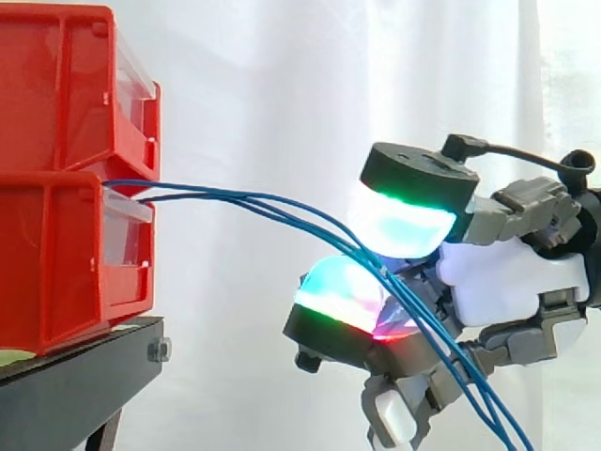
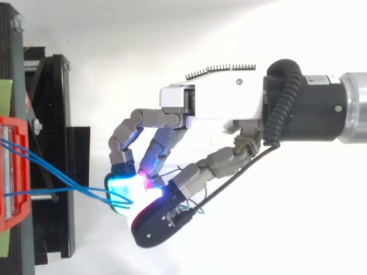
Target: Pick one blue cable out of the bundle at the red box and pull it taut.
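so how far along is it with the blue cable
Reaching looks done: the hand is at the blue cables from the red box. In hand: its pads pinch several strands, not clearly one. Left: singling one out and pulling it taut; they curve slackly now.

No legible text, labels or numbers, none on the red bins (image 1: 66, 254), none on the hand (image 2: 212, 97)

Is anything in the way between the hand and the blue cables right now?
Nothing visible. The hand has its fingers curled round the blue cables, which run unobstructed through open air from the red bins.
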`<action>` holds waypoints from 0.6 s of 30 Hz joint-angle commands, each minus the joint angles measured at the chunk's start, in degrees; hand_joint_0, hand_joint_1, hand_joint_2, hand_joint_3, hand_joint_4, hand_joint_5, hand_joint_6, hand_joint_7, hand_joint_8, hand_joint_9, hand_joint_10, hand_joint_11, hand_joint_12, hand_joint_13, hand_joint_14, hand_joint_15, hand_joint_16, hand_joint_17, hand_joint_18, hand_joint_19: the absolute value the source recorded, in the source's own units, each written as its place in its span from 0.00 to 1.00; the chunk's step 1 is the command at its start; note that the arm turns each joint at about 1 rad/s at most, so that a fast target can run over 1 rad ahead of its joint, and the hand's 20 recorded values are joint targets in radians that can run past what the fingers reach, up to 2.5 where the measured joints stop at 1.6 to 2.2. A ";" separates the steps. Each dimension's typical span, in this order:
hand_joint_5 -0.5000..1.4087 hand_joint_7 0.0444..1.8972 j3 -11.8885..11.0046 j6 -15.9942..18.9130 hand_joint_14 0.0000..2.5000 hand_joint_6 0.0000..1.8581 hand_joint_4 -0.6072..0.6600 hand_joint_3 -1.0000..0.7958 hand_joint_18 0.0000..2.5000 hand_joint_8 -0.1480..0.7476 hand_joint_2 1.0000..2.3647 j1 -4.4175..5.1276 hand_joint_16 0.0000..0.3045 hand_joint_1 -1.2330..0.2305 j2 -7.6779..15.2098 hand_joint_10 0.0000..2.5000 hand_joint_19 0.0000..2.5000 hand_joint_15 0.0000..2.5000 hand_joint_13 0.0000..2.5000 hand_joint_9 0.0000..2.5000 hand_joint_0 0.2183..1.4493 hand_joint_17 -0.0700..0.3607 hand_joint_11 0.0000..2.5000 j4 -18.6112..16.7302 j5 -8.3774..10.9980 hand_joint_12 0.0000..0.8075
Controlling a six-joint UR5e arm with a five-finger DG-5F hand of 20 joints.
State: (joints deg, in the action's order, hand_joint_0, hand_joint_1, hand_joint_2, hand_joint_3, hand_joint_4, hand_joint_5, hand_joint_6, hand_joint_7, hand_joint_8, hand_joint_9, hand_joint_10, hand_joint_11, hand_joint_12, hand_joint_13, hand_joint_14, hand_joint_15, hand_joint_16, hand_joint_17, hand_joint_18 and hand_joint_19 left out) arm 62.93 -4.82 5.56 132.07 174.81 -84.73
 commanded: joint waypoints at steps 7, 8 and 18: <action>0.18 0.54 0.00 -0.02 0.01 0.49 0.61 0.37 0.27 0.58 0.01 -0.03 0.17 0.33 0.03 0.00 0.20 0.24 0.35 0.43 0.35 0.43 0.50 0.00 0.00 0.48; 0.18 0.55 0.00 -0.02 0.01 0.49 0.60 0.38 0.28 0.58 0.01 -0.03 0.17 0.32 0.03 0.00 0.20 0.24 0.35 0.43 0.35 0.43 0.50 0.00 0.00 0.47; 0.17 0.57 0.00 0.07 0.01 0.50 0.52 0.39 0.29 0.58 0.01 -0.03 0.17 0.25 0.03 0.00 0.19 0.25 0.36 0.43 0.43 0.43 0.51 0.00 0.00 0.47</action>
State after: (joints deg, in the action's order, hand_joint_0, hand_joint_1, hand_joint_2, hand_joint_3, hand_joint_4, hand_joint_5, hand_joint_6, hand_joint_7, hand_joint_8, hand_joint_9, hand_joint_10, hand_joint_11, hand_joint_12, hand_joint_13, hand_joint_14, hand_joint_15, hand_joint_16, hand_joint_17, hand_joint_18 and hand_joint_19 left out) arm 62.93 -4.76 5.61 132.08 174.82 -84.73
